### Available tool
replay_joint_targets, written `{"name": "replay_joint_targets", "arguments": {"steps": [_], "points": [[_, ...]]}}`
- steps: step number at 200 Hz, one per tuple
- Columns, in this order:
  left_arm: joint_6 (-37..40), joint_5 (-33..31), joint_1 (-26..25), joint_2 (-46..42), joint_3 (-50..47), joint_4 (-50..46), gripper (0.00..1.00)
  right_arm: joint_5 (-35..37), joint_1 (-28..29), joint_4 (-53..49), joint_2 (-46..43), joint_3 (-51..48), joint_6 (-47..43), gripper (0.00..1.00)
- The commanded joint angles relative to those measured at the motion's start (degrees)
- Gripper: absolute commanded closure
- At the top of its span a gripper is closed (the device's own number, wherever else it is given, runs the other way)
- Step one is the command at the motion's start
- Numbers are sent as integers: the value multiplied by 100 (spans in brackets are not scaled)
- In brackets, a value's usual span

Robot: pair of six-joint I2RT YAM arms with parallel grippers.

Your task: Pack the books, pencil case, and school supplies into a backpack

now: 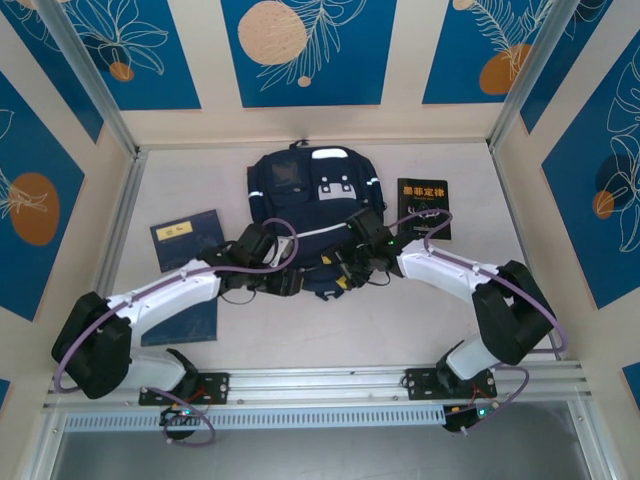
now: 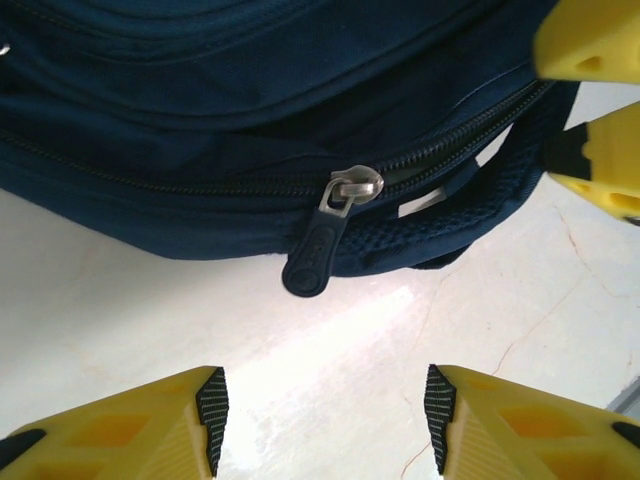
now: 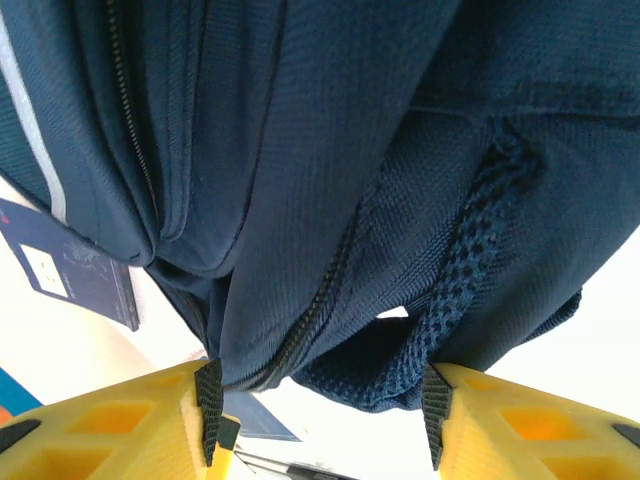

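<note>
Top view: backpack (image 1: 310, 200) lies flat mid-tabletop (image 1: 200, 180). Black book (image 1: 425, 207) is just right of it, its yellow Chinese title too small to read surely. Blue book (image 1: 187, 240) is left of it, small pale label, illegible. Left fingers (image 1: 283, 282) and right fingers (image 1: 350, 268) are both at the backpack's near edge.

Left wrist: left fingers (image 2: 150, 425) are spread, bare tabletop between them, facing the zipper pull (image 2: 320, 245). That pull looks the best hold: the bag is soft, floppy cloth and will likely sag and drag.

Right wrist: right fingers (image 3: 130, 420) straddle the fabric and mesh strap (image 3: 450, 290); can't tell if they pinch it. The books look thin, stiff and light, so take them by an edge.
</note>
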Motion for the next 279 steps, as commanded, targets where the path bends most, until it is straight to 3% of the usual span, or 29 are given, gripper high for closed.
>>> {"name": "replay_joint_targets", "arguments": {"steps": [1,52,105,153,183,259,279], "points": [[99,377,130,250,-73,560,44,13,44,29,147,196,161,43],[213,590,252,759,95,803,53,75,27,-57,25,369,-58,53],[274,885,314,995,208,787,64,338,19,-104,-47,336,42,53],[293,991,324,1065,251,815,66,-66,27,207,453,356,189,49],[290,986,331,1103,329,838,72,-80,27,177,576,352,198,50],[393,607,346,778,287,704,100,191,34,-159,601,346,103,70],[470,465,348,691,263,578,100,365,52,-368,583,424,21,74]]}}
